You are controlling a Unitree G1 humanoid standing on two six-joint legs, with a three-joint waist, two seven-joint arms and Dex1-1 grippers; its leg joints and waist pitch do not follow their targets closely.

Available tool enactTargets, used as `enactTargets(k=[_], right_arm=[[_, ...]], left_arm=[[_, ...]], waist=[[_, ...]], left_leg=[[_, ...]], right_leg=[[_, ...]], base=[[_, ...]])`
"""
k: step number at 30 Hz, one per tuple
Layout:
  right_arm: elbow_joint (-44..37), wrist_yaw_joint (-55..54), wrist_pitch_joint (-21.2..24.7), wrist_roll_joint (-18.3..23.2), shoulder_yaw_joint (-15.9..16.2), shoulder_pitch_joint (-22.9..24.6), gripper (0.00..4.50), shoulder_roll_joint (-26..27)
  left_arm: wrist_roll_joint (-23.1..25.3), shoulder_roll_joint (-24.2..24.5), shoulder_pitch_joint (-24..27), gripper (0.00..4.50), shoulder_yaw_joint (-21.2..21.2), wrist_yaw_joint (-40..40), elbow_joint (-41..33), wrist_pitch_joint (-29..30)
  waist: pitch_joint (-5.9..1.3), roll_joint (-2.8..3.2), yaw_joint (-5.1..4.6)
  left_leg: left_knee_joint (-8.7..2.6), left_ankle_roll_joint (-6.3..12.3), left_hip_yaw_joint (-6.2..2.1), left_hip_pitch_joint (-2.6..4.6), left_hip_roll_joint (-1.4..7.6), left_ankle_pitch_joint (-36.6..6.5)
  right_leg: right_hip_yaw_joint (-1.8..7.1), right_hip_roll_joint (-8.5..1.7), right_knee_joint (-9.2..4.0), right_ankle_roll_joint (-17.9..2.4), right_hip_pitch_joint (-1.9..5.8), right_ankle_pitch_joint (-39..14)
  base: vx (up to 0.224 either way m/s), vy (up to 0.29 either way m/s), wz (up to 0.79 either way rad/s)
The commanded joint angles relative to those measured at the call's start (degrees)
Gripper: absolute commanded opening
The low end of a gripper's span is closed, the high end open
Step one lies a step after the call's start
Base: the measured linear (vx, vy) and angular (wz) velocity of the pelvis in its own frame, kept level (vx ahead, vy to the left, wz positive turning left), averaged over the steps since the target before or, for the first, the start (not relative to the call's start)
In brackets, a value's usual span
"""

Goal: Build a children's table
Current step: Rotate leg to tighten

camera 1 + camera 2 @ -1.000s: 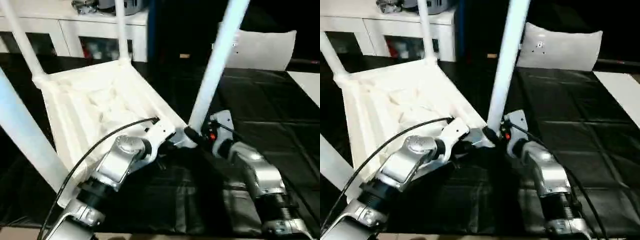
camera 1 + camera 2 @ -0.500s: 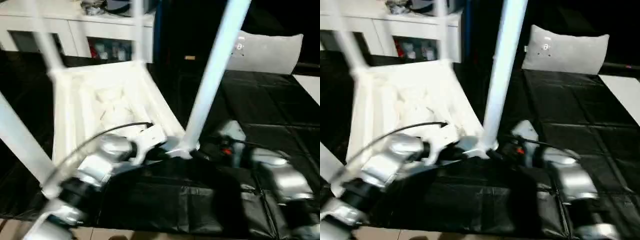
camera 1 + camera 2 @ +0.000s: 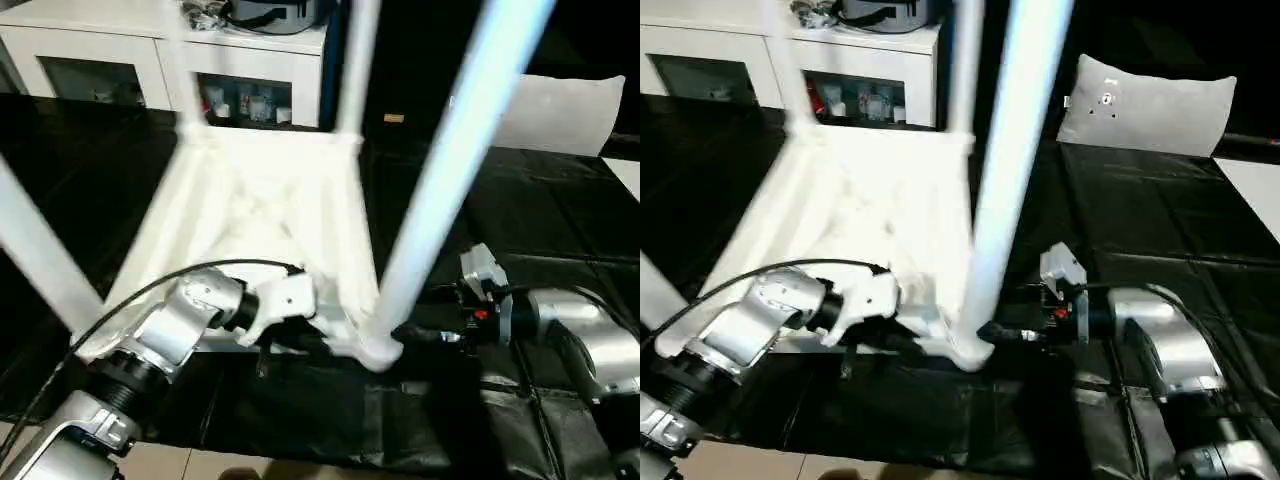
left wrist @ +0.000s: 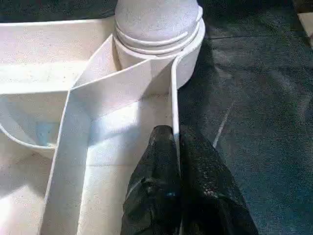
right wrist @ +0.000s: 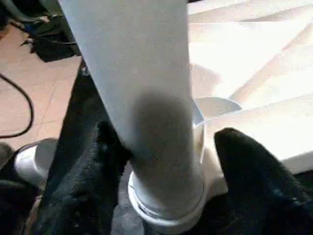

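1. The left gripper (image 4: 175, 147) pinches the tabletop's (image 3: 262, 215) thin rim wall, one finger on each side, near the corner socket (image 4: 157, 46).
2. The right gripper (image 5: 166, 147) straddles the near leg (image 3: 452, 170) at its base, fingers (image 5: 254, 171) spread around it.
3. The upturned tabletop lies on black matting (image 3: 560, 230); the near leg rises toward 1 o'clock.
4. A white cabinet (image 3: 250, 60) stands at 12 o'clock, a grey pillow (image 3: 1145, 100) at 2.
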Motion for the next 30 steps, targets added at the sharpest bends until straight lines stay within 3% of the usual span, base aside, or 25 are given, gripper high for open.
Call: enactTargets(k=[1, 10, 15, 17, 19, 20, 22, 24, 27, 28, 29, 30], right_arm=[[1.44, -0.08, 0.3, -0.72, 0.65, -1.99, 2.67, 0.51], [-0.48, 1.77, 3.52, 0.59, 1.99, -0.85, 2.02, 0.42], [-3.3, -2.02, 5.52, 2.62, 0.31, 1.15, 1.97, 2.35], [-4.3, -7.48, 6.27, 1.56, -0.47, 1.74, 1.97, 4.28], [-3.98, -16.03, 7.27, -1.37, -1.25, 1.19, 1.97, 7.08], [-4.0, -24.02, 9.66, -3.33, -2.19, 0.32, 1.97, 10.08], [-4.46, -29.97, 11.41, -5.29, -2.5, -0.16, 1.93, 12.21], [-4.99, -36.07, 13.11, -7.34, -2.91, -0.6, 1.92, 14.4], [-5.09, -47.06, 17.18, -8.72, -5.76, -1.62, 1.92, 19.04], [-5.33, -50.72, 16.64, -9.92, -6.43, -1.3, 1.92, 20.18], [-5.52, -51.0, 16.51, -9.97, -6.49, -1.17, 1.92, 20.35], [-6.86, -52.16, 15.65, -9.71, -7.0, -0.18, 2.45, 21.59]], left_arm=[[-0.46, -0.6, -1.08, 0.0, -1.47, -2.22, -1.37, -1.28], [-0.68, -0.25, -0.68, 0.0, -0.86, -1.94, -1.39, -0.83], [-1.4, -1.83, -0.33, 0.0, 0.87, 1.52, -1.96, 3.26], [-1.09, -3.06, -0.22, 0.0, 1.84, 4.86, -2.18, 6.22], [-0.89, -4.83, -0.16, 0.0, 3.07, 8.79, -2.43, 9.3], [-0.71, -7.19, -0.2, 0.0, 4.43, 13.17, -2.87, 13.14], [-0.09, -9.19, -0.36, 0.0, 5.3, 16.94, -3.2, 16.27], [0.4, -10.82, -0.45, 0.0, 5.82, 19.76, -3.83, 19.39], [1.14, -13.46, -0.56, 0.0, 6.57, 24.11, -4.79, 23.02], [1.49, -15.57, -0.73, 0.0, 7.24, 27.28, -4.97, 24.8], [1.55, -15.87, -0.76, 0.0, 7.34, 27.74, -5.0, 25.06], [2.09, -17.64, -0.86, 0.0, 7.73, 30.24, -5.21, 26.48]], waist=[[-3.77, -0.54, -0.25], [-3.72, -0.77, -0.27], [-3.67, -0.8, -0.14], [-3.56, -0.72, -0.33], [-3.39, -0.67, -0.6], [-3.28, -0.73, -1.12], [-3.2, -0.88, -2.22], [-3.21, -0.76, -3.33], [-3.31, -0.83, -4.14], [-3.29, -0.71, -4.23], [-3.29, -0.67, -4.19], [-3.37, -0.5, -4.18]], left_leg=[[-4.07, 2.45, -0.14, -0.22, 1.91, -8.95], [-4.11, 1.81, -0.19, -0.09, 1.99, -8.93], [-4.14, 1.59, -0.22, -0.04, 2.01, -9.01], [-4.21, 1.16, -0.23, -0.13, 1.89, -9.77], [-4.33, 0.3, -0.32, 0.01, 1.72, -11.21], [-4.46, -0.53, -0.46, -0.2, 1.58, -11.7], [-4.44, -1.53, -0.71, -0.62, 1.29, -12.5], [-4.2, -1.51, -0.72, -0.29, 0.96, -13.62], [-4.23, -0.55, -0.82, -0.41, 0.85, -13.01], [-4.29, -0.52, -0.78, -0.43, 0.91, -12.8], [-4.21, -0.51, -0.64, 0.02, 1.01, -12.73], [-4.26, -0.35, -0.67, -0.05, 1.04, -12.63]], right_leg=[[3.79, -3.64, -4.0, -7.9, 3.38, -18.61], [3.88, -3.56, -3.92, -7.53, 3.35, -18.01], [3.92, -3.59, -3.96, -7.44, 3.32, -18.32], [3.86, -3.58, -4.17, -7.02, 3.34, -19.56], [3.64, -3.57, -4.68, -5.83, 3.2, -23.13], [3.51, -3.61, -4.88, -4.66, 3.37, -25.64], [3.03, -3.63, -5.3, -2.47, 3.64, -29.34], [2.73, -3.61, -6.22, -0.6, 3.26, -32.03], [2.58, -3.34, -6.22, -0.66, 3.25, -30.69], [2.69, -3.34, -6.2, -0.72, 3.19, -30.33], [2.78, -3.25, -6.34, -1.05, 2.77, -29.42], [2.88, -3.31, -6.09, -1.47, 2.86, -28.4]], base=[[0.0, 0.0, 0.0], [0.0, 0.0, 0.0], [0.0, 0.0, 0.0], [0.0, 0.0, 0.0], [0.0, 0.0, 0.0], [0.0, 0.0, 0.0], [0.0, 0.0, 0.0], [0.0, 0.0, 0.0], [0.0, 0.0, 0.0], [0.0, 0.0, 0.0], [0.0, 0.0, 0.0], [0.0, 0.0, 0.0]])
